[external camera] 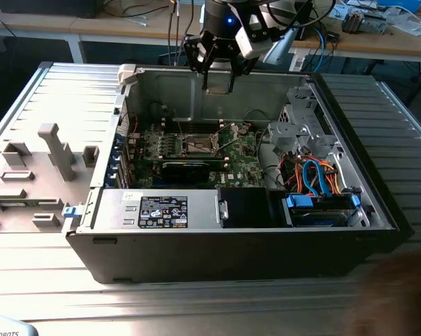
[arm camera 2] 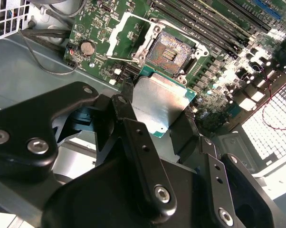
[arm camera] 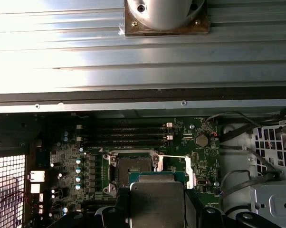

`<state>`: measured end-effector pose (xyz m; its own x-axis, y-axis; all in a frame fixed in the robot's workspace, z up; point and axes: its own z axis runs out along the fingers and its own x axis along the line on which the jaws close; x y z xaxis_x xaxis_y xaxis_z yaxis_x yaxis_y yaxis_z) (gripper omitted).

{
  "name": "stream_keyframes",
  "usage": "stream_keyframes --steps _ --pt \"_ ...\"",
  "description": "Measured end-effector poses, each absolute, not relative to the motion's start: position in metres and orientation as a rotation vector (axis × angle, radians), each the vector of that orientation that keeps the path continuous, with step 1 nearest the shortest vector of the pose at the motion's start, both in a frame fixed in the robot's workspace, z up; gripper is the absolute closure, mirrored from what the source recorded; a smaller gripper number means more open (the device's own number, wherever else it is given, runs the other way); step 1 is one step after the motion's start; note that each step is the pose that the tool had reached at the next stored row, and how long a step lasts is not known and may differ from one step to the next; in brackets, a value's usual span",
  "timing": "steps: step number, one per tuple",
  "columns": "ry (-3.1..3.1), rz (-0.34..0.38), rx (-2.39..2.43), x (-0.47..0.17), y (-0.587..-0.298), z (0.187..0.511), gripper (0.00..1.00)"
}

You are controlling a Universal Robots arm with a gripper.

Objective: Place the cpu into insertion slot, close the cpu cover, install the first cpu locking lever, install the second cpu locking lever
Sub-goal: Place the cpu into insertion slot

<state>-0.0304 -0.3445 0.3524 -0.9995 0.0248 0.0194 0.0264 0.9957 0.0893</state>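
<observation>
My gripper (arm camera 2: 157, 116) is shut on the cpu (arm camera 2: 158, 99), a flat square chip with a dull silver top and green edge, held by two opposite sides. In the exterior view the gripper (external camera: 217, 75) hangs high over the open computer case, near its back wall. The insertion slot (arm camera 2: 171, 51) lies bare on the green motherboard (arm camera 2: 98, 28), some way below the chip. The cpu cover (arm camera 2: 121, 35) stands swung open beside the slot. In the first wrist view the cpu (arm camera: 157, 199) hovers well above the motherboard, beside the insertion slot (arm camera: 133, 166), with the cpu cover (arm camera: 188, 171) folded out to one side.
Narrow memory slots (arm camera: 124, 135) run beside the socket. A labelled power supply (external camera: 161, 210) fills the case front, and drive bays with orange and blue cables (external camera: 315, 175) sit at the exterior view's right. A grey fixture tray (external camera: 36, 175) lies outside the case at the left.
</observation>
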Motion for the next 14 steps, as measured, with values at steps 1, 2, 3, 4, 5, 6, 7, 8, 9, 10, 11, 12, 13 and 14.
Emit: stream_keyframes --steps 1,2,3,4,5,6,7,8,9,10,11,12,13,14 --pt "-3.12 -0.14 -0.04 -0.0304 -0.3445 0.3523 0.45" --pt "-3.12 -0.14 -0.04 -0.0304 -0.3445 0.3522 0.45" --pt "-3.12 -0.14 -0.04 -0.0305 -0.3444 0.352 0.45" --pt "-3.12 -0.14 -0.04 -0.031 -0.3445 0.3516 0.45" --pt "-3.12 -0.14 -0.04 -0.0325 -0.3445 0.3512 0.45" --pt "-3.12 -0.14 -0.04 -0.0333 -0.3445 0.3511 0.45" --pt "-3.12 -0.14 -0.04 -0.0337 -0.3445 0.351 0.45" --pt "-3.12 -0.14 -0.04 -0.0338 -0.3444 0.3506 0.45" --pt "-3.12 -0.14 -0.04 -0.0339 -0.3444 0.3502 0.45" --pt "-3.12 -0.14 -0.04 -0.0339 -0.3445 0.3499 0.45" --pt "-3.12 -0.14 -0.04 -0.034 -0.3445 0.3496 0.45" --pt "-3.12 -0.14 -0.04 -0.034 -0.3445 0.3493 0.45" --pt "-3.12 -0.14 -0.04 -0.034 -0.3445 0.3491 0.45" --pt "-3.12 -0.14 -0.04 -0.034 -0.3445 0.3489 0.45"
